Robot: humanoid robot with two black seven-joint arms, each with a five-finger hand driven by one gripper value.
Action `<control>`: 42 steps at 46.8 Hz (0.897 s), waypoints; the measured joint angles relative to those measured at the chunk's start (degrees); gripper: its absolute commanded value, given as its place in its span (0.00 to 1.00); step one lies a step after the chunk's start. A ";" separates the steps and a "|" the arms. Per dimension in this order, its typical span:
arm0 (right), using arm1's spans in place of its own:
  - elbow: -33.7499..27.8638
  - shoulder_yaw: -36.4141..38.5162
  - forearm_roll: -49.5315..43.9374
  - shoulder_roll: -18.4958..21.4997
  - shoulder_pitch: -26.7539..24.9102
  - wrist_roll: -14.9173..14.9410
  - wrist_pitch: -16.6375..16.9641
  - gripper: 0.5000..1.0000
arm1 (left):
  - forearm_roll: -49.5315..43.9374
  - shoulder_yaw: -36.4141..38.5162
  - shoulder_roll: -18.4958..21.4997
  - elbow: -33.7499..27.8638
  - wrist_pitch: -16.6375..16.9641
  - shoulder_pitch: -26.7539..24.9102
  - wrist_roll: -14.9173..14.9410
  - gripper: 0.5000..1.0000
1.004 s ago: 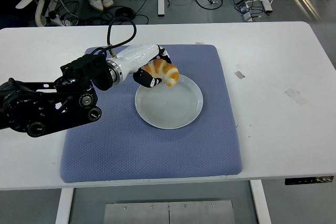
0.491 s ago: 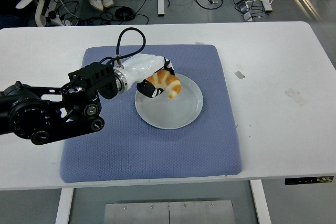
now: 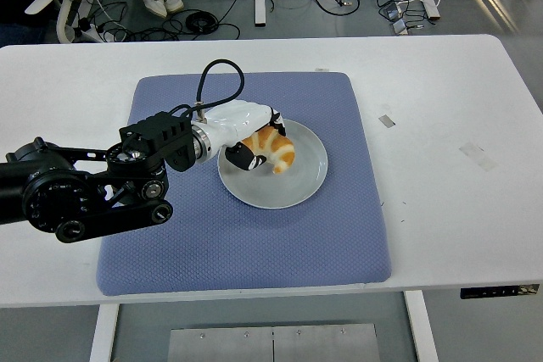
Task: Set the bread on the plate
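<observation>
A golden croissant-shaped bread (image 3: 273,149) sits low over the left half of the pale round plate (image 3: 301,184), which lies on the blue mat (image 3: 246,243). My left hand (image 3: 250,147), white-shelled with black fingers, is shut on the bread from its left side. Whether the bread touches the plate I cannot tell. The black left arm (image 3: 93,188) reaches in from the left edge. The right arm is out of view.
The blue mat covers the middle of the white table (image 3: 450,175). Small tape marks (image 3: 477,153) lie on the table to the right. Cables, chair legs and a person's shoes show on the floor beyond the far edge.
My left hand has carried the bread down and to the right, from above the plate's upper-left rim to low over the plate's left half. The arm followed.
</observation>
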 measured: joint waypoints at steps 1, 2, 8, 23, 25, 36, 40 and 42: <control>0.00 0.00 0.00 0.00 0.00 0.00 0.00 1.00 | 0.01 0.05 0.00 0.01 0.00 -0.02 0.00 0.34; 0.00 0.00 0.00 0.00 0.00 0.00 0.00 1.00 | 0.01 0.13 0.00 0.02 0.00 -0.04 0.00 0.40; 0.00 0.00 0.00 0.00 0.00 0.00 0.00 1.00 | 0.01 0.34 0.00 0.02 -0.04 0.02 0.00 0.50; 0.00 0.00 0.00 0.00 0.00 0.00 0.00 1.00 | -0.21 0.28 0.19 0.02 -0.58 0.18 -0.06 0.94; 0.00 0.00 0.00 0.00 0.00 0.00 0.00 1.00 | -0.33 0.27 0.25 0.01 -0.76 0.19 -0.08 0.94; 0.00 0.00 0.00 0.00 0.00 0.00 0.00 1.00 | -1.68 -0.57 0.31 -0.06 -1.11 0.16 -0.18 0.94; 0.00 0.00 0.00 0.00 0.00 0.00 0.01 1.00 | -5.64 -4.01 0.58 -0.07 -0.43 0.00 -0.44 0.93; 0.00 0.00 0.00 0.00 0.00 0.00 0.02 1.00 | -7.75 -6.04 0.68 -0.07 -0.32 -0.08 -0.87 0.93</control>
